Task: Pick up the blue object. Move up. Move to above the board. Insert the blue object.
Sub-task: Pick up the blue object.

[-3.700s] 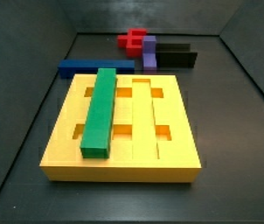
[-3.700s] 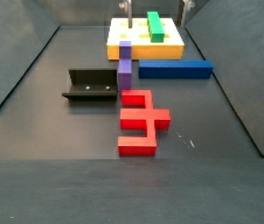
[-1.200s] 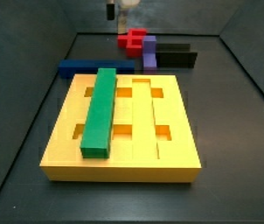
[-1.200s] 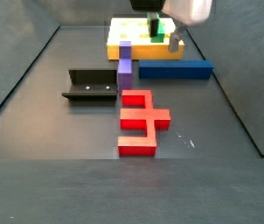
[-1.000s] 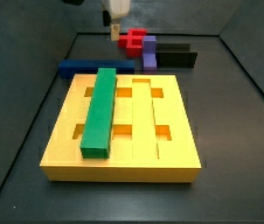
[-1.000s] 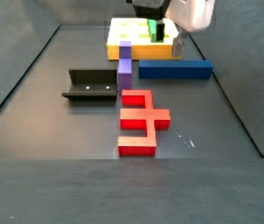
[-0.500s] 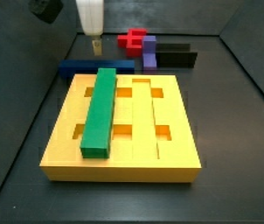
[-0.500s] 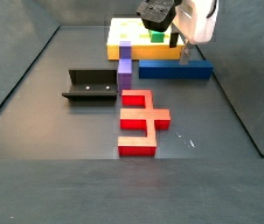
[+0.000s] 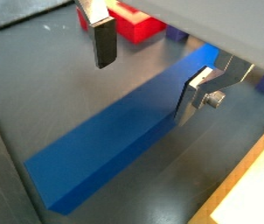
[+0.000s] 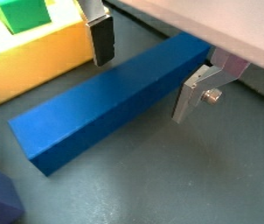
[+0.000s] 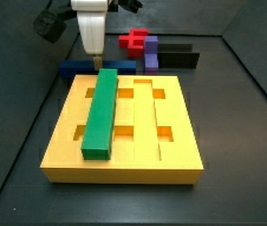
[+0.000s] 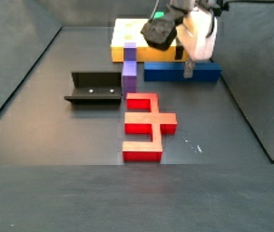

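**Gripper spread wide over the blue bar**

Gripper (image 10: 149, 77) low over the blue bar (image 10: 105, 101), jaws wide apart, one finger on each long side. Both wrist views show gaps between the fingers (image 9: 101, 40) and the bar's faces; no contact that I can see. Nothing held.

Blue bar lies flat on the dark floor, just beside the short end of the yellow board (image 11: 174, 146). In a side view the bar (image 12: 168, 72) sits between the board (image 12: 122, 34) and the red piece (image 12: 148, 124); the arm's white body covers part of it.

Green bar (image 11: 101, 114) lies lengthwise in one of the board's grooves; its end shows in a wrist view (image 10: 23, 13).

Purple block (image 12: 130, 65) lies near one end of the blue bar, touching or nearly so, cannot tell which. Fixture (image 12: 94, 89) stands beside the purple block, away from the blue bar.

Red piece (image 11: 133, 39) at the far end in a side view, near the fixture (image 11: 176, 56).
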Motion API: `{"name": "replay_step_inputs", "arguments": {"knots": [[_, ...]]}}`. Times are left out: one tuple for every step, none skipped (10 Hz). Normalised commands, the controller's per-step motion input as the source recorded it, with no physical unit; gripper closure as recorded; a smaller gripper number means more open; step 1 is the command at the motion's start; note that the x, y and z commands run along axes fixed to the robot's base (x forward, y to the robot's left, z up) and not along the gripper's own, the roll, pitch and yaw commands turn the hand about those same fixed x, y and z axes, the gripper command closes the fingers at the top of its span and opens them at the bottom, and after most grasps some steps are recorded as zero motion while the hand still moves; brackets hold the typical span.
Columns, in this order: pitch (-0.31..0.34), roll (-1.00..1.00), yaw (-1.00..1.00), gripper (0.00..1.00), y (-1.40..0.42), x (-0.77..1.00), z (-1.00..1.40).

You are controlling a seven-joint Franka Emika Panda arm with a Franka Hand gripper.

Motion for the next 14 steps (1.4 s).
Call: {"name": "replay_step_inputs", "arguments": {"knots": [[0.003,0.0,0.0,0.0,0.0,0.0,-0.38],[0.0,0.0,0.0,0.0,-0.01,-0.01,-0.29],[0.0,0.0,-0.06,0.0,-0.03,-0.11,-0.11],[0.0,0.0,-0.21,0.0,0.0,-0.3,0.0],[0.0,-0.04,-0.2,0.0,0.0,-0.31,-0.07],[-0.014,-0.03,-0.17,0.0,0.0,-0.2,-0.07],[0.0,0.0,-0.21,0.0,0.0,-0.11,-0.08],[0.0,0.0,0.0,0.0,0.0,0.0,0.0],[0.0,0.0,0.0,1.0,0.0,0.0,0.0],[0.0,0.0,0.0,1.0,0.0,0.0,0.0],[0.0,0.0,0.0,1.0,0.0,0.0,0.0],[0.0,0.0,0.0,1.0,0.0,0.0,0.0],[0.0,0.0,0.0,1.0,0.0,0.0,0.0],[0.0,0.0,0.0,1.0,0.0,0.0,0.0]]}}
